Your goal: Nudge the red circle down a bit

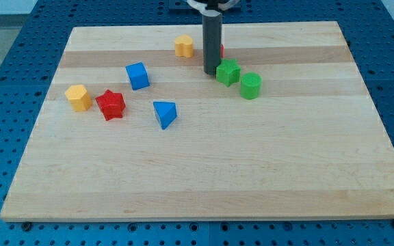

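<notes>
The red circle [221, 50] is almost wholly hidden behind my dark rod; only a thin red sliver shows at the rod's right edge, near the view's top centre. My tip [211, 72] rests on the board just below that sliver and right beside the left side of a green star [228, 71]. Whether the tip touches the red circle or the green star cannot be told.
A green cylinder [251, 85] sits right of the green star. A yellow block [184, 46] lies left of the rod. A blue cube [137, 75], a yellow hexagon [79, 97], a red star [110, 104] and a blue triangle [164, 113] lie at the left of the wooden board [252, 171].
</notes>
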Controlling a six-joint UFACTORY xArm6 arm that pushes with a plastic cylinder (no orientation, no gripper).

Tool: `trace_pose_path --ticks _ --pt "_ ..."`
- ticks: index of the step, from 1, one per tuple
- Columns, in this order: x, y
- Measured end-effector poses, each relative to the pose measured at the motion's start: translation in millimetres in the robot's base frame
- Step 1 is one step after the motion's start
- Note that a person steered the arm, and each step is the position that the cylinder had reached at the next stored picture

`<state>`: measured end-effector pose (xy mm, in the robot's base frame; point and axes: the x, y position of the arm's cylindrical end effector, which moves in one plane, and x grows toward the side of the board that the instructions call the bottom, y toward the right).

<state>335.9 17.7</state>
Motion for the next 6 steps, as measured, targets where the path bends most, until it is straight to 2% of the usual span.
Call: trace_pose_path --ticks 5,6 --pt "-0.3 33.9" --pt "-25.6 33.9"
